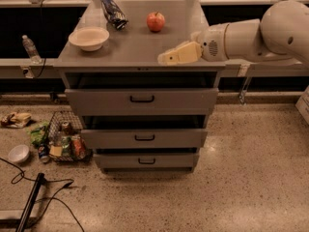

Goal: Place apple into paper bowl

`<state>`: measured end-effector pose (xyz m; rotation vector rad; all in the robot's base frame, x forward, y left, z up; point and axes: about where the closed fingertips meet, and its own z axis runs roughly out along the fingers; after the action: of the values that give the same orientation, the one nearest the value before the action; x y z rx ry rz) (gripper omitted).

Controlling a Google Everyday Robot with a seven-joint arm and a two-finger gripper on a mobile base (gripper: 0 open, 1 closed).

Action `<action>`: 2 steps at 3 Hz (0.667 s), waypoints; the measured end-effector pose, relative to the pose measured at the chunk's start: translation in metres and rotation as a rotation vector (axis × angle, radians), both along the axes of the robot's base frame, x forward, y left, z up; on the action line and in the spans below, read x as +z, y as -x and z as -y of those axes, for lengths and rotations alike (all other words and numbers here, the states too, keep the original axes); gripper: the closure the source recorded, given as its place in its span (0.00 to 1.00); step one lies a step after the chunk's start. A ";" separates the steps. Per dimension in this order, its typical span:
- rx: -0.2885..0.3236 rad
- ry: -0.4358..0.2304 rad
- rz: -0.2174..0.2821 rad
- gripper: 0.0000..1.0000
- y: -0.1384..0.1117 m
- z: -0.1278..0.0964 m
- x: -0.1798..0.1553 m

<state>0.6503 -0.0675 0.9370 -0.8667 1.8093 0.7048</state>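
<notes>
apple [155, 21] red; paper bowl [90, 43] cream; claw [164, 58] yellowish, over grey cabinet top [140, 48]

The claw [169, 57] sits over the front right of the surface [135, 47], and the arm [270, 30] behind it runs off the right edge. A pale box [304, 103] is cut by that same edge. The floor basket [65, 139] holds packets, perhaps cans, too small to name.
</notes>
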 end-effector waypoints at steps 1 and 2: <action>0.004 0.000 0.003 0.00 0.000 0.000 0.003; -0.014 -0.003 0.032 0.00 -0.020 -0.005 -0.001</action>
<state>0.6699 -0.0625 0.9360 -0.8583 1.7840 0.6809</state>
